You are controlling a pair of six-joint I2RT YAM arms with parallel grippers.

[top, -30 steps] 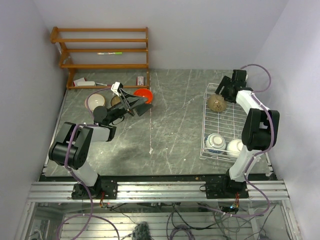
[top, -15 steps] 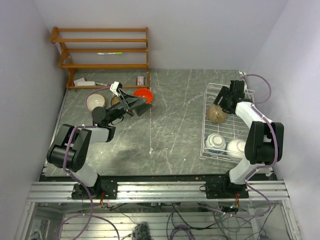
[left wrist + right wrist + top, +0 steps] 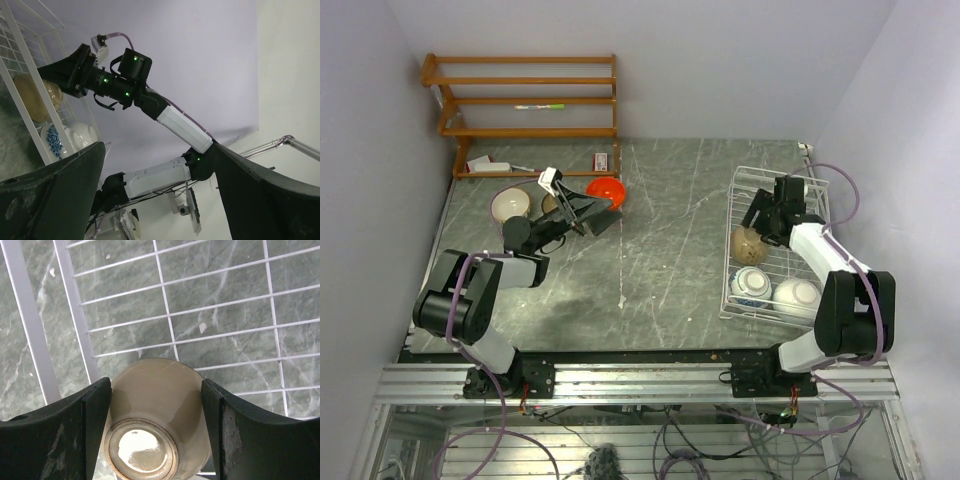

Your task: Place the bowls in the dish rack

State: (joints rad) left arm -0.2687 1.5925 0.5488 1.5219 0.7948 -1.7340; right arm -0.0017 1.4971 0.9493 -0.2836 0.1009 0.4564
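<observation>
White wire rack [image 3: 28, 315] holding blue-and-white bowl [image 3: 749, 284], white bowl [image 3: 796, 296]; my right gripper [image 3: 156, 390] clamping upturned tan bowl [image 3: 155, 410] inside it; my left gripper [image 3: 159, 146] gaping, empty.

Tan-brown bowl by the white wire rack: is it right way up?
Turned over: the tan-brown round bowl shows its foot ring to the right wrist camera, over the white wire dish rack.

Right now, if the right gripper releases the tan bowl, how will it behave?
It may roll or tip: the tan bowl has a round wall and a small foot, and the dish rack offers only thin wires. Its surface looks smooth, so it could slip between the fingers of the right gripper. It looks rigid, probably breakable.
</observation>
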